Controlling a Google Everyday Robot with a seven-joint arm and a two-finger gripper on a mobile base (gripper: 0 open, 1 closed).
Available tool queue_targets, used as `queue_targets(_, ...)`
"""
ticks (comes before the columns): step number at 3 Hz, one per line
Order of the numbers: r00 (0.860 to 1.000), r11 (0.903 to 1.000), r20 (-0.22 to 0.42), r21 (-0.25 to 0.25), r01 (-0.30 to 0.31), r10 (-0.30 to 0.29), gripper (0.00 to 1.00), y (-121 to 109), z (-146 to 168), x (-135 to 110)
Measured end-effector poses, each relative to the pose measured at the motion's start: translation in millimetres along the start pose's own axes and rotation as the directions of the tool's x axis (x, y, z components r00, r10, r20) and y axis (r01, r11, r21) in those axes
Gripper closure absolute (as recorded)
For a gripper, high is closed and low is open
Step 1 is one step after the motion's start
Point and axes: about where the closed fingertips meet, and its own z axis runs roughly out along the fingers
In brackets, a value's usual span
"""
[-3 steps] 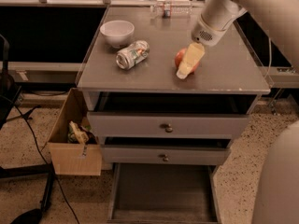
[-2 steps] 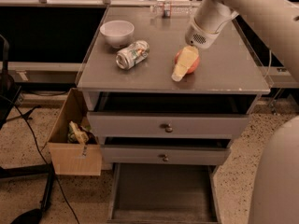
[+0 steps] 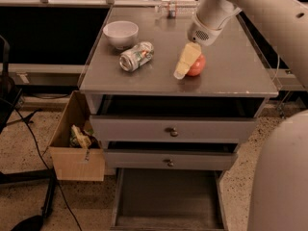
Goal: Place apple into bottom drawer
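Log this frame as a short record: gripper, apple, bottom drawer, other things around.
gripper: at the apple, just above the cabinet top
apple: apparently resting on the cabinet top, partly behind the gripper
bottom drawer: pulled out, apple not in it
also on top: white bowl, crushed can, left of the apple
floor, left: cardboard box

dim, warm overhead light, brightest at 11 o'clock. dull sheen across the cabinet top (image 3: 231, 76). gripper (image 3: 184, 67) at 1 o'clock by the apple (image 3: 197, 65), small soft shadow under both. bottom drawer (image 3: 168, 196) at 6 o'clock murky.
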Motion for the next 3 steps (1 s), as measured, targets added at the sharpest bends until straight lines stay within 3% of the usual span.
queue_targets(3,0.997,0.9977,-0.047,0.001,-0.068,0.068,0.00,-15.3,8.0,34.3)
